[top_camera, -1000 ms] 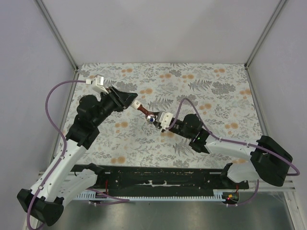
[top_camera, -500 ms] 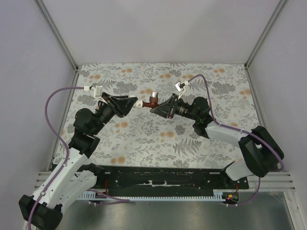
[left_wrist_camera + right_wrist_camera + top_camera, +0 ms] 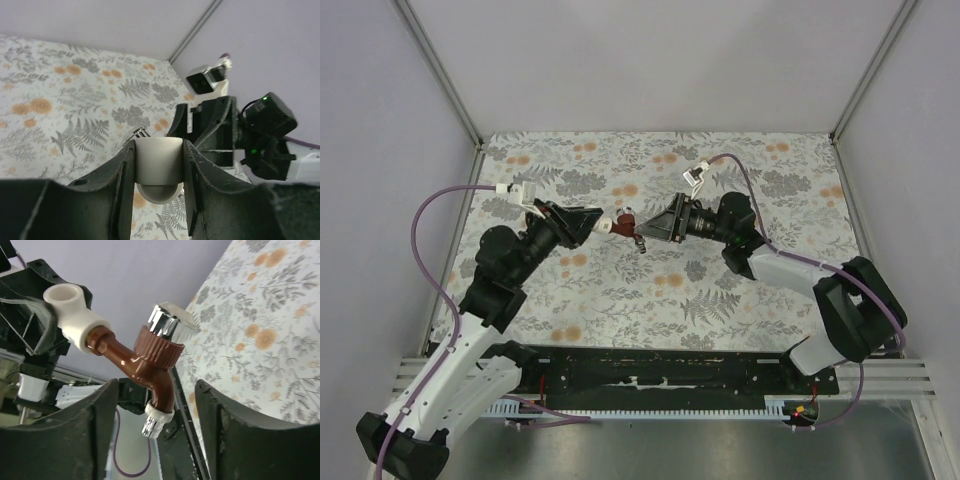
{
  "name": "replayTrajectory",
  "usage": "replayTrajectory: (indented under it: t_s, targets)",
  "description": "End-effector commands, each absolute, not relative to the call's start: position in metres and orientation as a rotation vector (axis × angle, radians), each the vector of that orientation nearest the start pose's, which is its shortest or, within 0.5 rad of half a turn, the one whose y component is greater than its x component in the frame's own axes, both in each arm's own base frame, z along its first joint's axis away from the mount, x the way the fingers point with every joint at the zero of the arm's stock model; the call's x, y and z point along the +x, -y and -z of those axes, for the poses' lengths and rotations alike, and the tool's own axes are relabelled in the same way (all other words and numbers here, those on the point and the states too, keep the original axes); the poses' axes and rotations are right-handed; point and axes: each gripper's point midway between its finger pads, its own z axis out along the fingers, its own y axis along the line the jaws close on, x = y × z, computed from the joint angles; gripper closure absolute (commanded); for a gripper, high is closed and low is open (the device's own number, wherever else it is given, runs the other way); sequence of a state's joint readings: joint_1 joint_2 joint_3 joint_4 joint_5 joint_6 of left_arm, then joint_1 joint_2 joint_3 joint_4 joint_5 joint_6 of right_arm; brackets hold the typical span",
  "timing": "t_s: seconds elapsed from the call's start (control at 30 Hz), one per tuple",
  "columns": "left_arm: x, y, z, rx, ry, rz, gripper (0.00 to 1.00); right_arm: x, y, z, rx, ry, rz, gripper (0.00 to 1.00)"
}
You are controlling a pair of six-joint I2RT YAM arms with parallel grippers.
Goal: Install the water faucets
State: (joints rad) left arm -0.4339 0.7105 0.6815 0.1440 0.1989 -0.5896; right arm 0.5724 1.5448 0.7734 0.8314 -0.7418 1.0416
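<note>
The red-brown water faucet point(image 3: 628, 224) hangs in the air above the middle of the table, its threaded end in a white pipe fitting point(image 3: 607, 226). My left gripper point(image 3: 597, 222) is shut on that fitting point(image 3: 159, 159), squeezing it between both fingers. In the right wrist view the faucet point(image 3: 142, 360) points its silvery spout tip down between my right gripper's fingers point(image 3: 102, 440), with a gap on each side. My right gripper point(image 3: 157, 412) is open around the spout and touches nothing. The silver knob sits on top of the faucet.
A floral patterned mat point(image 3: 770, 180) covers the table, with grey walls at the back and both sides. A black rail point(image 3: 660, 375) runs along the near edge between the arm bases. Purple cables loop from both wrists.
My right gripper has opened and let go of the faucet. The left gripper still holds the fitting.
</note>
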Motion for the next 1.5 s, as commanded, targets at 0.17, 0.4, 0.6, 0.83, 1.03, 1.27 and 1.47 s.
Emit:
replayTrajectory:
  t_s: [0.17,0.4,0.6,0.83,1.03,1.27,1.47]
  targets:
    - [0.267,0.162,-0.321,-0.168,-1.699,0.881,0.98,0.281,-0.311,-0.278,-0.532,-1.679,-1.251,0.02]
    - [0.269,0.172,-0.327,-0.216,-1.722,0.962,0.98,0.257,-0.320,-0.288,-0.784,-1.333,-0.881,0.02]
    - [0.264,0.191,-0.337,-0.203,-1.722,1.110,0.98,0.235,-0.337,-0.278,-0.946,-1.102,-0.722,0.02]
    - [0.257,0.204,-0.348,-0.184,-1.706,1.227,0.98,0.238,-0.346,-0.260,-1.019,-1.095,-0.672,0.02]
    - [0.254,0.208,-0.356,-0.163,-1.694,1.265,0.98,0.245,-0.351,-0.254,-1.006,-1.116,-0.655,0.09]
    - [0.252,0.213,-0.362,-0.052,-1.642,1.262,0.98,0.240,-0.357,-0.259,-0.974,-1.148,-0.747,0.31]
    - [0.240,0.215,-0.376,0.186,-1.493,1.191,0.98,0.228,-0.360,-0.260,-0.981,-1.228,-0.920,0.63]
